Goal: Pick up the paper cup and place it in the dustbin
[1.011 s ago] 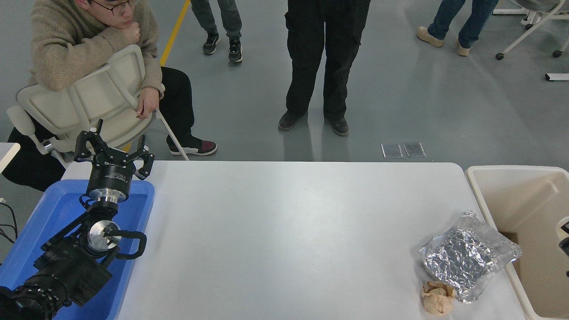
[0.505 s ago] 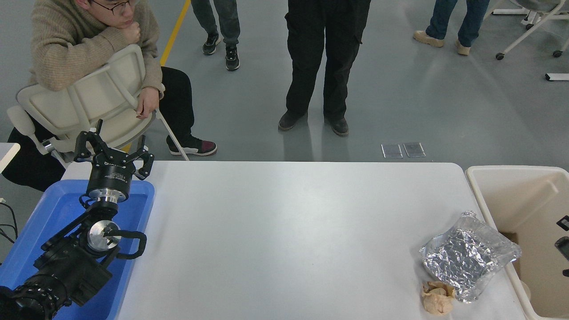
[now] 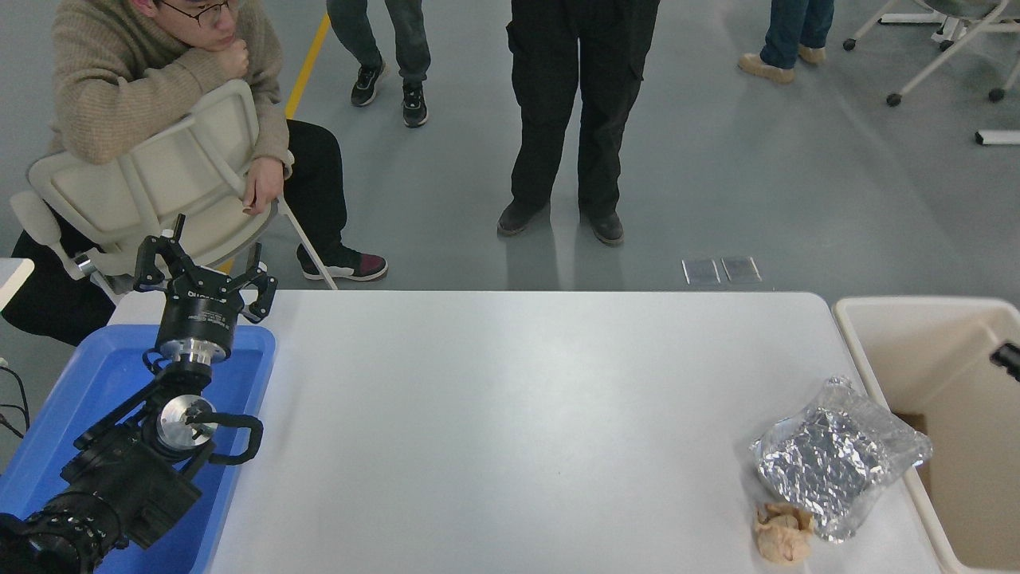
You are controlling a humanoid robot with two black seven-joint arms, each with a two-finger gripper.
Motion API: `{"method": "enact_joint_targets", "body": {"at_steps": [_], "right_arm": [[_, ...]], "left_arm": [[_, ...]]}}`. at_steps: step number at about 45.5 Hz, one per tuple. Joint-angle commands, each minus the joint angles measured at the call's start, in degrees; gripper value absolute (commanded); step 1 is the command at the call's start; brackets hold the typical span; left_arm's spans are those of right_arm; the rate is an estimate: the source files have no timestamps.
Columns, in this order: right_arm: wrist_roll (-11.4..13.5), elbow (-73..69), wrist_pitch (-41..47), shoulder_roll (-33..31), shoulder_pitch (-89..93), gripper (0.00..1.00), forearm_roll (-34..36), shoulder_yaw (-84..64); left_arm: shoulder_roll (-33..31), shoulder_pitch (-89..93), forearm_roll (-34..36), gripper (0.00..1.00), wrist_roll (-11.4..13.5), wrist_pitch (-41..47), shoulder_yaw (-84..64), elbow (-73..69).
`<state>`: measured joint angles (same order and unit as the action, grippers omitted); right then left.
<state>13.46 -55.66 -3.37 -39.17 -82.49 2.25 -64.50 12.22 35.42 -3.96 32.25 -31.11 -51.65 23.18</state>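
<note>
The paper cup is out of view. The dustbin (image 3: 916, 308), a large cream rectangular bin, stands just off the table's right end, and what I see of its inside shows only cream walls and a brown patch. Only a small black tip of my right gripper (image 3: 1008, 357) shows, at the right edge over the bin. My left gripper (image 3: 205, 269) is parked at the lower left above the blue tray, open and holding nothing.
A crinkled silver foil bag (image 3: 841, 454) and a crumpled tan paper ball (image 3: 783, 532) lie near the table's right front corner. A blue tray (image 3: 96, 375) sits under my left arm. One person sits at the far left and others stand beyond the table.
The black tip of my right gripper has moved up along the right edge, over the bin, and less of it shows. People at the back have shifted their feet.
</note>
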Motion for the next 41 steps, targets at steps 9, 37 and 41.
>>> {"method": "enact_joint_targets", "body": {"at_steps": [9, 37, 41], "right_arm": [[0.3, -18.0, 25.5, 7.6, -28.1, 1.0, 0.1, -11.5], [0.3, -19.3, 48.4, 22.6, -46.4, 1.0, 0.4, -7.2], [0.2, -19.4, 48.4, 22.7, -46.4, 1.0, 0.4, -5.4]], "left_arm": [[0.0, 0.0, 0.0, 0.99, 0.0, 0.0, 0.1, -0.1], [0.0, -0.1, 0.0, 0.99, 0.0, 0.0, 0.1, -0.1], [0.0, 0.0, -0.1, 0.99, 0.0, 0.0, 0.1, -0.1]]}}
